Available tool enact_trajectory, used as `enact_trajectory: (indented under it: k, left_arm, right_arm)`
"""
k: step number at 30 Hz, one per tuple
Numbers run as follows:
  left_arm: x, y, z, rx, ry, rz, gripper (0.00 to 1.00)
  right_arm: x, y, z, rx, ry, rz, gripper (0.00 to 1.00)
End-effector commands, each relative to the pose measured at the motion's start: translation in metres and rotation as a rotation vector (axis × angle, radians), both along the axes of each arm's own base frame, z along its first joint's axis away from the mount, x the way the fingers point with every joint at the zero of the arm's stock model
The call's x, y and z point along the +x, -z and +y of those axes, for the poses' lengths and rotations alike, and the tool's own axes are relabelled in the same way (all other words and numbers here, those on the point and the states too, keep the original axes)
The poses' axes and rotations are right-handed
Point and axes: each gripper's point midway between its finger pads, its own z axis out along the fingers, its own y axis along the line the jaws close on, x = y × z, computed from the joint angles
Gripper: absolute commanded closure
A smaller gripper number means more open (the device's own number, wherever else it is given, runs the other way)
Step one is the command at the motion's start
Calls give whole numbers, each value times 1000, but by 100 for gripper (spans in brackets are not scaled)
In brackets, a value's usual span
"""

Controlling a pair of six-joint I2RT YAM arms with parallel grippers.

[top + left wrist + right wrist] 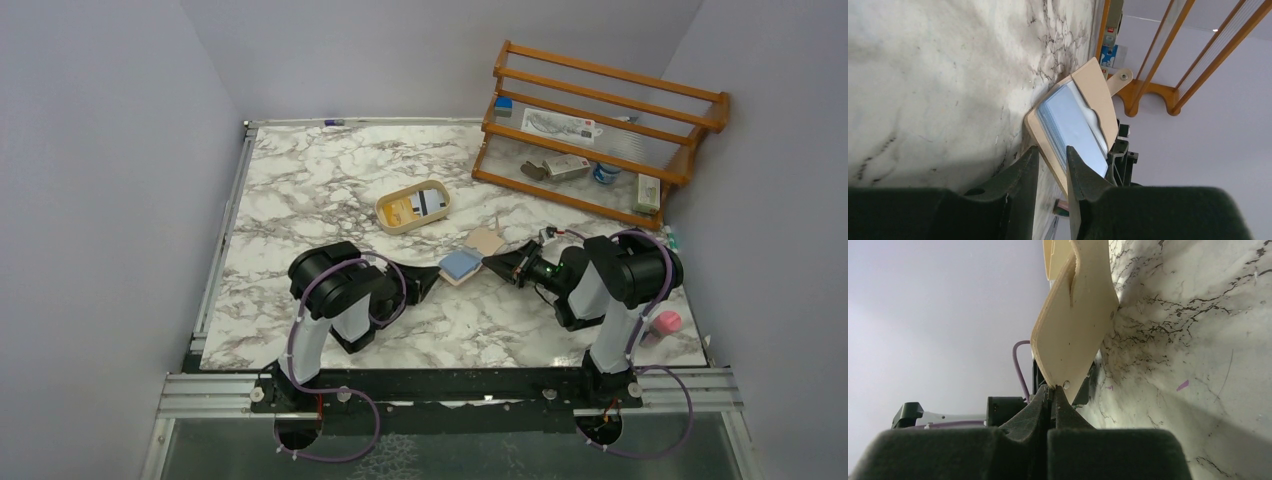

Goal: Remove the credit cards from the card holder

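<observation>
Top external view: most of the shot is taken up by a marble worktop (300, 200), with a wooden rack (600, 130) parked at the back right. An oval tray (385, 215) is sat near the middle, with a few cards lying in it. Just in front of the tray, the card holder (486, 242) is laid open on the worktop between the two arms. Pale blue credit cards (461, 264) are stacked in its left half, tucked inside. The holder's near edge is straddled by the left gripper (1053, 152), jaws partly apart; whether it's actually being pinched can't be told. On the other side, the holder's right edge is clamped by the right gripper (1052, 390), jaws fully closed on it, and the flap is tilted up.
</observation>
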Motion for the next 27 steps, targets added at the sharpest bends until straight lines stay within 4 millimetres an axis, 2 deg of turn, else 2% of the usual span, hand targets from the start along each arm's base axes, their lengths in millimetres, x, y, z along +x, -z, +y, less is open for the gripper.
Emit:
enact_trajectory:
  k: [1,7,14,22,27]
  left_arm:
    - [4,-56,-10,-208,-3,-138,73]
    - [-1,-53,-20,-237,12,-108,75]
    - [-6,-60,-27,-284,24,-91,76]
    - [-17,-60,-46,-320,63,-41,81]
    - [-21,-59,-43,-282,52,-17,82]
  right_arm:
    - [-3,-47,5,52,-45,-278,99]
    - [-3,-47,6,52,-48,-279,99]
    - [-2,-45,6,50,-51,-277,100]
    - [-2,-47,7,51,-56,-285,99]
    - [-3,-47,7,49,-58,-287,99]
